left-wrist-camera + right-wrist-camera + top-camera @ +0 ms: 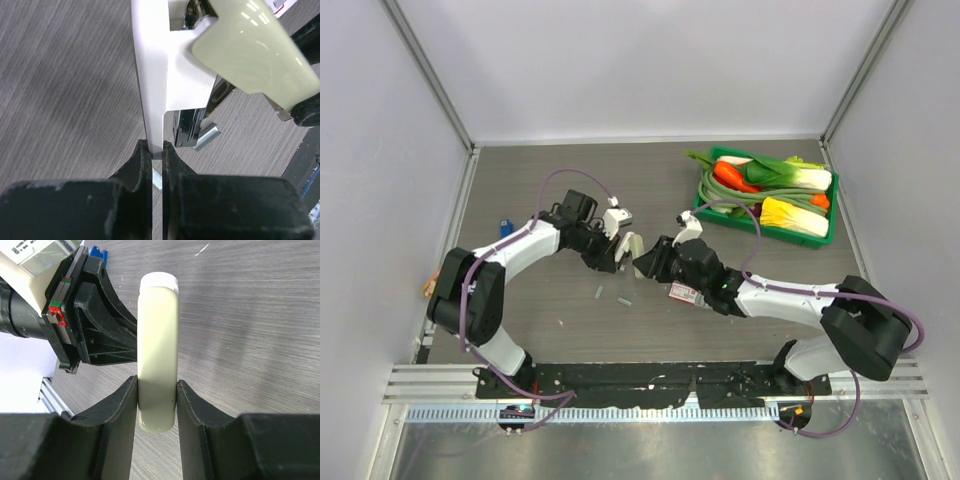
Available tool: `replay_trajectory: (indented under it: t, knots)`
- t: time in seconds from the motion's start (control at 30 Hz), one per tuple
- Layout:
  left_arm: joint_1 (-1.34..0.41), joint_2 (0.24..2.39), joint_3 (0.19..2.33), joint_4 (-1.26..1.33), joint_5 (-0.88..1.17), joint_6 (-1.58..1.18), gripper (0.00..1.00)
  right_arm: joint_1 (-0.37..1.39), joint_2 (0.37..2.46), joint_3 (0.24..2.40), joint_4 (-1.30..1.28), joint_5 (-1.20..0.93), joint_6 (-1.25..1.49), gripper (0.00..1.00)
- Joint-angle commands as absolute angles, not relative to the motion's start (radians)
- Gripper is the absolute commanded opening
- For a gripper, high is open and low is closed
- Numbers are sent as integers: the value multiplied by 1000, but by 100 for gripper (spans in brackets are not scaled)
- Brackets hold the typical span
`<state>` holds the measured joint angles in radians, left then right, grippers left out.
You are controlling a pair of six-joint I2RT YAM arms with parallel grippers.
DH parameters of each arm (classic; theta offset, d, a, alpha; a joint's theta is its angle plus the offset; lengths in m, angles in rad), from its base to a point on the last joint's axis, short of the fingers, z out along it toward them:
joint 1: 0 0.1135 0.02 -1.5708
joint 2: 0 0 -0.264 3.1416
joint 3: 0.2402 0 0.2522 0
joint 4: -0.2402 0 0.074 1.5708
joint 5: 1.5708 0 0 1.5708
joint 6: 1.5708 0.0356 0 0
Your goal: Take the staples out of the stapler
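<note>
Left end effector (155, 148) clamped shut on the thin white edge of the cream-and-white plastic stapler (240, 47). Right end effector (156, 390) gripping its rounded cream body, jaws partly apart around it. Visible from the left wrist: a black metal part under the stapler, with short grey metal staples (207, 138) lying on the grey wood-grain tabletop (60, 75) beneath. From above, both arms bent inward, meeting mid-tabletop with the stapler between them.
</note>
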<state>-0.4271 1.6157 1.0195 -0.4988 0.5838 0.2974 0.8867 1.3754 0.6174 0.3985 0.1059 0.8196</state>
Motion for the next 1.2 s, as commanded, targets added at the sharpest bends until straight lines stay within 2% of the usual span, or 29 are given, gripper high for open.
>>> replay_trajectory:
  t: [0.0, 0.33, 0.63, 0.87, 1.17]
  knots:
    - [-436, 1614, 1060, -517, 611, 344, 0, 893, 1390, 632, 477, 41, 841, 1]
    - [-452, 1513, 982, -405, 407, 416, 0, 893, 1312, 614, 358, 44, 778, 1]
    - [-564, 1425, 838, -216, 128, 528, 0, 893, 1270, 623, 218, 63, 681, 1]
    - [-620, 1420, 769, -97, 8, 590, 0, 893, 1194, 620, 97, 100, 607, 1]
    - [-713, 1425, 669, 70, -199, 713, 0, 894, 1152, 574, 80, 124, 609, 1]
